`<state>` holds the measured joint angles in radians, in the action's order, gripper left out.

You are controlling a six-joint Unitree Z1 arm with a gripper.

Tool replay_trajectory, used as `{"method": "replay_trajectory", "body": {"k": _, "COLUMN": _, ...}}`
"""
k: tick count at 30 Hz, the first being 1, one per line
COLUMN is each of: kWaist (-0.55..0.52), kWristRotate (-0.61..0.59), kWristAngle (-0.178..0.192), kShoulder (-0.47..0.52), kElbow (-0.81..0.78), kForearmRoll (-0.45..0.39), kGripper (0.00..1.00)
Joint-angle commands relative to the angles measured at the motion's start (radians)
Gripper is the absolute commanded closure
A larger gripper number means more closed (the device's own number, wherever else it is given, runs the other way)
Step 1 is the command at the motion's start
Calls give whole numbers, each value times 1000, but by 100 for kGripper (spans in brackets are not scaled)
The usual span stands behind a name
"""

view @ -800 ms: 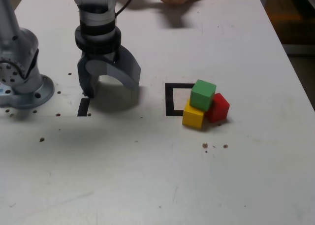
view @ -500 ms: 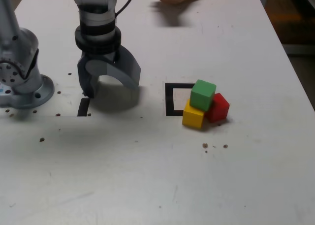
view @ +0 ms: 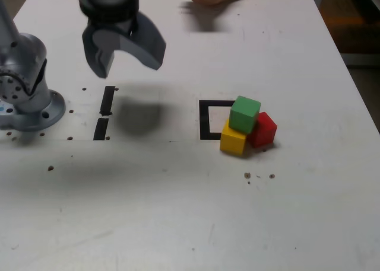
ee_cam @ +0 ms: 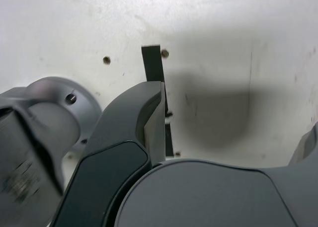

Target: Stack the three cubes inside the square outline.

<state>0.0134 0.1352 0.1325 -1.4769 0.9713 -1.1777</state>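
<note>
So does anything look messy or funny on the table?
Yes. The green cube sits tilted on the yellow cube and red cube, a lopsided pile over the square outline's edge at the exterior view's right. The open gripper hangs far away.

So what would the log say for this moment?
gripper: open, empty, raised | green cube: atop yellow cube and red cube | square outline: partly covered

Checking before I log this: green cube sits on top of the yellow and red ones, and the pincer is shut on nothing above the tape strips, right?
Not quite: the exterior view shows the pincer open, not shut. Otherwise right: it's empty above the tape strips, with the green cube atop the yellow cube and red cube.
</note>
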Motion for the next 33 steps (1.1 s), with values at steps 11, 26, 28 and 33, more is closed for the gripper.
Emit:
{"method": "replay_trajectory", "body": {"k": 11, "kWaist": -130, "kWristRotate": 56, "kWristAngle": -41, "kShoulder": -204, "kElbow": 426, "kForearmRoll": -223, "kGripper": 1}}
{"method": "replay_trajectory", "body": {"k": 26, "kWaist": -241, "kWristRotate": 72, "kWristAngle": -124, "kShoulder": -507, "kElbow": 732, "kForearmRoll": -296, "kGripper": 1}}
{"method": "replay_trajectory", "body": {"k": 28, "kWaist": -243, "kWristRotate": 74, "kWristAngle": -135, "kShoulder": -529, "kElbow": 744, "kForearmRoll": -292, "kGripper": 1}}
{"method": "replay_trajectory", "body": {"k": 33, "kWaist": -245, "kWristRotate": 78, "kWristAngle": -143, "kShoulder": -560, "kElbow": 771, "kForearmRoll": -284, "kGripper": 0}}
